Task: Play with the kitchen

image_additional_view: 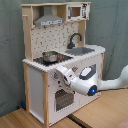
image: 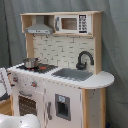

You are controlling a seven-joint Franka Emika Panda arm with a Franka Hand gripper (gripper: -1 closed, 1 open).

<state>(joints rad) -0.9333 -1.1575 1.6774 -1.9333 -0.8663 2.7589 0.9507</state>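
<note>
My hand [image_additional_view: 59, 73] is up against the kitchen [image_additional_view: 60, 55] front, at the knob panel just above the oven door [image_additional_view: 64, 99]; the gripper's open or opening. Best to go gently, square to the panel. Counter lip overhangs right above; open room lies out front over the table [image_additional_view: 30, 119].

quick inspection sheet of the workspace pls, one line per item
surface: wooden tabletop under the toy unit
job's things: the kitchen stands upright; pot on the stovetop, black faucet behind the sink, oven door appears shut
clutter: nothing seen
grippers: gripper at the kitchen's front panel above the oven in the second exterior view
cables: nothing seen
surroundings: grey curtain behind
</note>
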